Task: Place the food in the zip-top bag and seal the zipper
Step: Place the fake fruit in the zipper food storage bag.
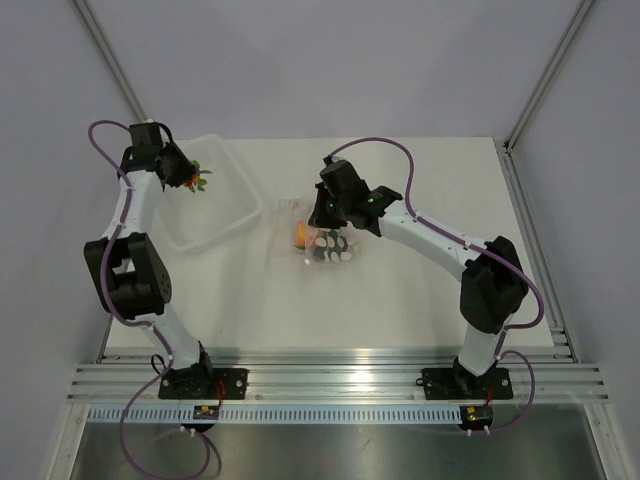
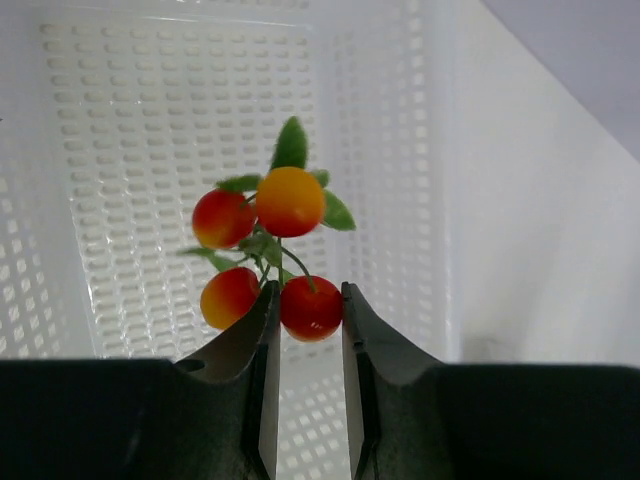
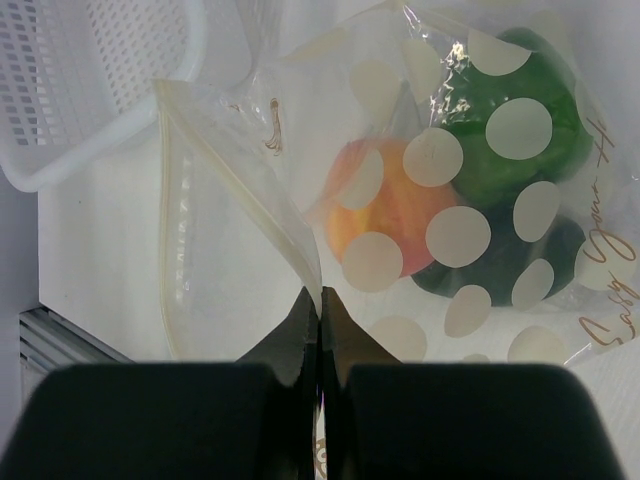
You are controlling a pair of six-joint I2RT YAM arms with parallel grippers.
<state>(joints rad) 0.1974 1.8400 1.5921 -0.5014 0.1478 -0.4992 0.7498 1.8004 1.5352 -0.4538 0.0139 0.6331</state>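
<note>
Top external view: the left arm rises from its base at the lower left, folds at a low elbow and stretches straight up the frame, its wrist bent right over the white translucent rectangular plastic tray at the upper left of the white table. The left gripper hangs above the tray's left part, clamped on a small plastic fruit sprig of red-orange balls and green leaves. The right arm climbs from the lower right, bends at a high elbow and reaches left and down to mid-table, where the right gripper meets the clear plastic zip-top bag printed with white round dots. The bag lies just right of the tray, and the round orange-pink toy peach shows through it. Left wrist view: both fingers press the sides of the lowest red ball, and the rest of the fruit sprig stands above them in front of the tray's perforated floor and walls. Right wrist view: the fingers are pinched tight together on the bag's edge at lower centre. The peach sits inside the bag at mid-frame, touching the bright green toy lump at the upper right; a darker green shape lies below that. The narrow pale zipper strip runs diagonally from the upper left down to the fingertips, a second strip diverges down the left side, and a tray corner fills the upper left.
</note>
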